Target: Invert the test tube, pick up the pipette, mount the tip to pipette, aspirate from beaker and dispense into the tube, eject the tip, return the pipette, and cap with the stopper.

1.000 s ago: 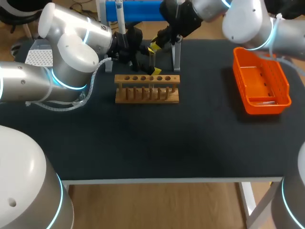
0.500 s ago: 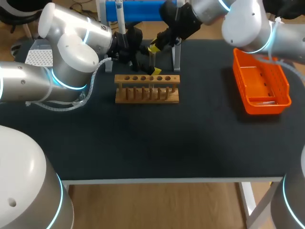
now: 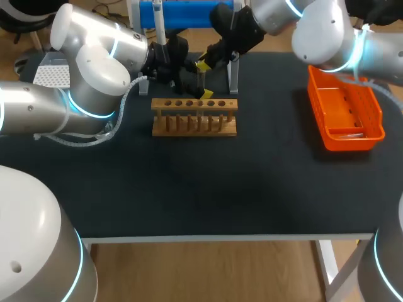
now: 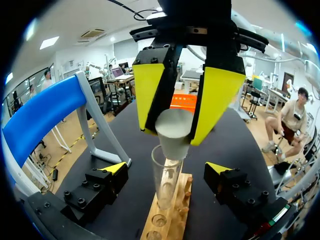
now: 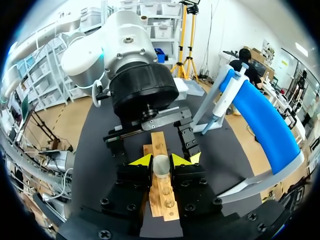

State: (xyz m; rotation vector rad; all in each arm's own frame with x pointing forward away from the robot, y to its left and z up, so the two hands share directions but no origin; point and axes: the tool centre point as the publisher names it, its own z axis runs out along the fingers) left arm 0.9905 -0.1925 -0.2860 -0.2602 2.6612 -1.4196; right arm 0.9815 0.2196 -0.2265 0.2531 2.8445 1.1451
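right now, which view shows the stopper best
The left wrist view: the stopper shows side-on, gripped in the right claw at the mouth of the test tube. The right wrist view shows only its top; the head view hardly shows it.

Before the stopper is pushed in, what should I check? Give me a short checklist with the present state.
1. Right gripper shut on stopper: ok.
2. Stopper over the test tube mouth: ok.
3. Test tube upright in wooden rack: ok.
4. Left gripper steadying test tube: not ok, fingers open, clear of the glass.
5. Pipette hung on blue stand: ok.
6. Liquid in test tube: cannot tell.
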